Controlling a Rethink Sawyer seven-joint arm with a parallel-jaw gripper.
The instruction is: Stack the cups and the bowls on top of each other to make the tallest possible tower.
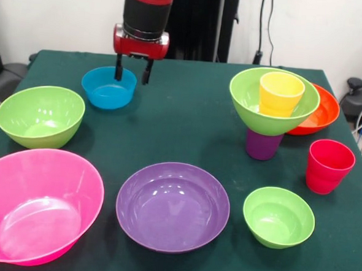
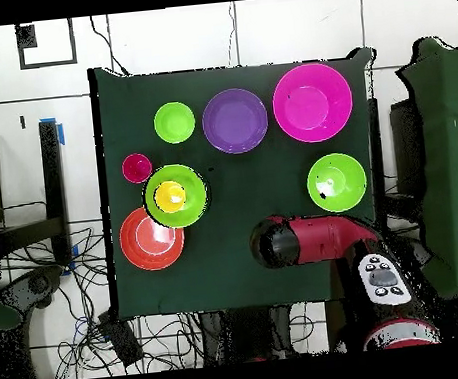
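No readable text, label, brand, number or sign appears on the cups, the bowls, the green table (image 1: 188, 120) or the robot arm (image 2: 323, 241); small buttons on the arm in the overhead view carry markings too tiny to make out

A: Front view sits low across the table (image 1: 188, 117), looking toward 12 o'clock at the arm (image 1: 147, 10), close enough that the near bowls crop.

B: Overhead looks straight down from high up, arm (image 2: 313, 240) at 6 o'clock. Only overhead shows the whole tabletop.
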